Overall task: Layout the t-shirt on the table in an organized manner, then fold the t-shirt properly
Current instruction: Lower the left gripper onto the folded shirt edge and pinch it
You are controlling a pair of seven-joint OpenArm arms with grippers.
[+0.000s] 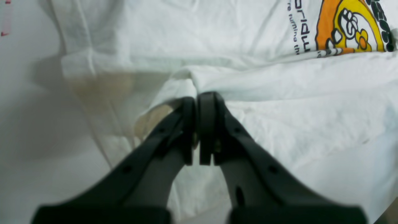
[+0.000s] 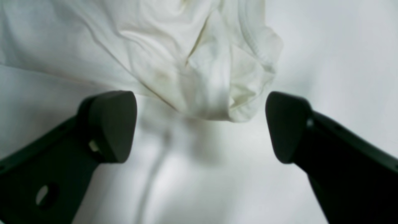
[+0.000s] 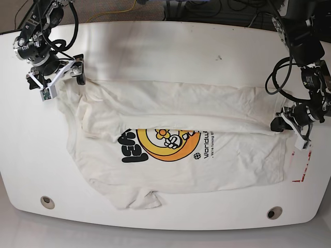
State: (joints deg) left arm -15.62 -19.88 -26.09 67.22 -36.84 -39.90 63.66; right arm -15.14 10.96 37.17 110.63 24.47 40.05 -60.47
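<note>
Right now I am pinching the t-shirt edge in my left claw above the table, while my right claw is hovering spread beside a bunched sleeve.

The right end effector stands wide open; a bunched t-shirt corner hangs at twelve o'clock above the bench.

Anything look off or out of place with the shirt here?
The white printed cotton t-shirt lies unevenly: its far edge is folded over the orange print, and a sleeve is bunched near the front table edge. The left gripper pinches a fold, and yellowish staining shows beside it.
</note>
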